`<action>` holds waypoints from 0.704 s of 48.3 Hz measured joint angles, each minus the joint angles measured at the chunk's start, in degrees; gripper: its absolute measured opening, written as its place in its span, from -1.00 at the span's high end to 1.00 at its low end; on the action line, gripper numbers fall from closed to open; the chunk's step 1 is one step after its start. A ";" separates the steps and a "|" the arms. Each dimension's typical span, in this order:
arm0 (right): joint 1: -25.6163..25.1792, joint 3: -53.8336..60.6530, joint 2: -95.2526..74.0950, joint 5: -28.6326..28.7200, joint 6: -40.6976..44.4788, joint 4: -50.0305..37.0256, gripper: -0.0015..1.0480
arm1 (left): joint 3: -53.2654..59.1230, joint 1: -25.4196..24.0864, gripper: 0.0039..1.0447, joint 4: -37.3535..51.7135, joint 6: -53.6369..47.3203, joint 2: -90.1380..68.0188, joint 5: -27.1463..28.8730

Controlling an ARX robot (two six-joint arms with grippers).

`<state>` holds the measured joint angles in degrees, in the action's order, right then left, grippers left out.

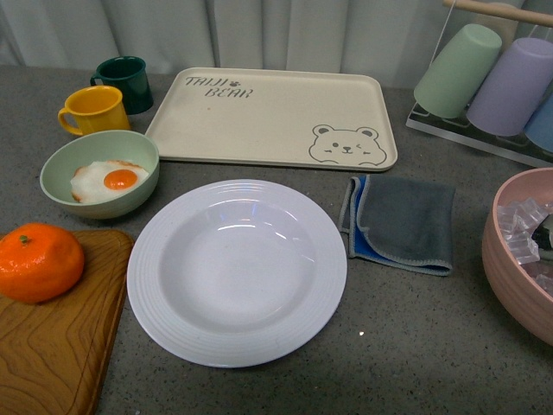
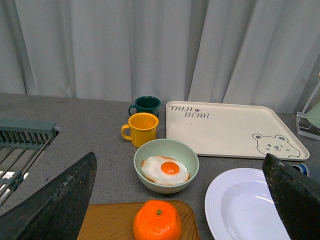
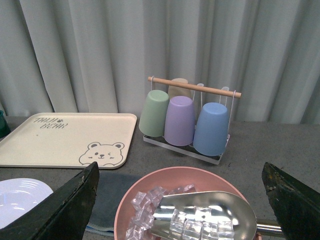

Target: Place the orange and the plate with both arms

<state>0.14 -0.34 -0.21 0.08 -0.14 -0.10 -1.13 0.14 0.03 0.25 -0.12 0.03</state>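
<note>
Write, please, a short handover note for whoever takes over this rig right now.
Left gripper: open, empty, facing the orange.
Right gripper: open, empty, near the pink ice bowl.
Orange sits on the wooden board; plate lies empty on the table beside it.
Done: nothing grasped yet.
Left: pick up and place both.

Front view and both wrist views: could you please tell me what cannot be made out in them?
- Pink bowl: cut off by the front view's right edge.
- Wooden board: runs past the front view's left and bottom edges.
- Blue cloth: front view, mostly under the grey cloth.
- Beige cup: right wrist view, behind the green cup and purple cup.
</note>
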 joint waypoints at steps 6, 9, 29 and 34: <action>0.00 0.00 0.00 0.00 0.00 0.00 -0.82 | 0.00 0.00 -0.88 0.00 0.02 0.00 0.00; 0.00 0.00 0.00 0.00 0.00 0.00 -0.82 | 0.00 0.00 -0.88 0.00 0.00 0.00 0.00; 0.00 0.00 0.00 0.00 0.00 0.00 -0.82 | -6.25 3.17 -0.88 1.51 13.44 -29.92 9.33; 0.00 0.00 0.00 0.02 0.00 0.00 -0.82 | -9.31 2.51 -0.88 10.82 13.88 -45.70 7.08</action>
<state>0.14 -0.34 -0.21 0.10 -0.14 -0.10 -10.44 2.66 10.85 14.13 -45.82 7.11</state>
